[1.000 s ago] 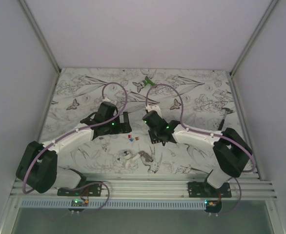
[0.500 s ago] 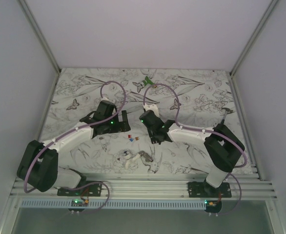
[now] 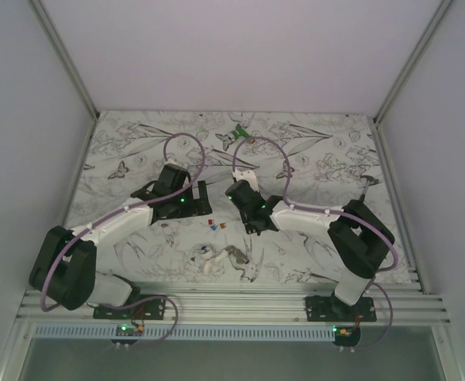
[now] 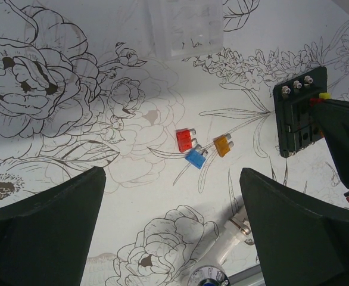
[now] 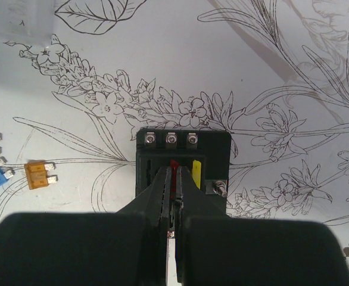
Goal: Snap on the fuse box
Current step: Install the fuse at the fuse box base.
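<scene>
The right gripper, jaws pressed together, is edging toward ten o'clock onto the fuse box (three o'clock of the loose fuses), probably pressing it; the left gripper is waiting, jaws spread.

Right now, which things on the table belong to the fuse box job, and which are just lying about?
Job:
fuse box
right gripper, shut, tips on the box
left gripper, open
clear plastic cover, probably

Lying about:
red fuse
blue fuse
orange fuse
green object
white-and-grey clump
</scene>
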### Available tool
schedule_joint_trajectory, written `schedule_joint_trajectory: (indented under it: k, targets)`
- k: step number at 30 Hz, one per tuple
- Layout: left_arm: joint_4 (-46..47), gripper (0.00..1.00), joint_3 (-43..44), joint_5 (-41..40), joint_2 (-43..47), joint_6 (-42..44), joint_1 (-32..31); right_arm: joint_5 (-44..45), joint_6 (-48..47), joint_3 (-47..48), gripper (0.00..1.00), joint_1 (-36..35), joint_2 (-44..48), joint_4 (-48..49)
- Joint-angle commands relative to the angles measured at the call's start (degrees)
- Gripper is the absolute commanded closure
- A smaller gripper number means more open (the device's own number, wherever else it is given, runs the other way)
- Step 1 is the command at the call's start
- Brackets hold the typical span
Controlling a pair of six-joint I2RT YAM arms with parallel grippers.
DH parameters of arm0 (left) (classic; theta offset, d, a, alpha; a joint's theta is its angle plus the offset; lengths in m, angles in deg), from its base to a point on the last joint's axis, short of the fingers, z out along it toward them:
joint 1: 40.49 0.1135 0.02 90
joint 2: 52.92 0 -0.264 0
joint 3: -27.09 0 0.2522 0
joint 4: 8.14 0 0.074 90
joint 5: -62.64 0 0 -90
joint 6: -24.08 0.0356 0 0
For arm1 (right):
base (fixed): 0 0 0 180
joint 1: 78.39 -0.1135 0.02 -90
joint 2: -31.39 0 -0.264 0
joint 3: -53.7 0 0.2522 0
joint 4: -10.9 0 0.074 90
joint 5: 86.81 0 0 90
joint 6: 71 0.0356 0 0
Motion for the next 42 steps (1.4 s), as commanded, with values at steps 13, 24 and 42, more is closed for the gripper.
schedule_joint_trajectory:
  k: [13,24,42]
  targets:
    - [-1.68,0.01,1.19,0.21,-0.35,-0.59,0.58,1.26,2.65,1.14,1.00,-0.61,-3.50,-3.47]
    - [-1.72,0.00,0.93,-0.44,0.15,-1.08,0.58,-0.96,3.61,-2.44,1.00,-0.57,-3.86,-5.36]
    - [-1.92,0.00,0.32,-0.87,1.44,-2.47,1.19,-1.59,5.32,2.85,1.00,1.48,-6.86,-9.75]
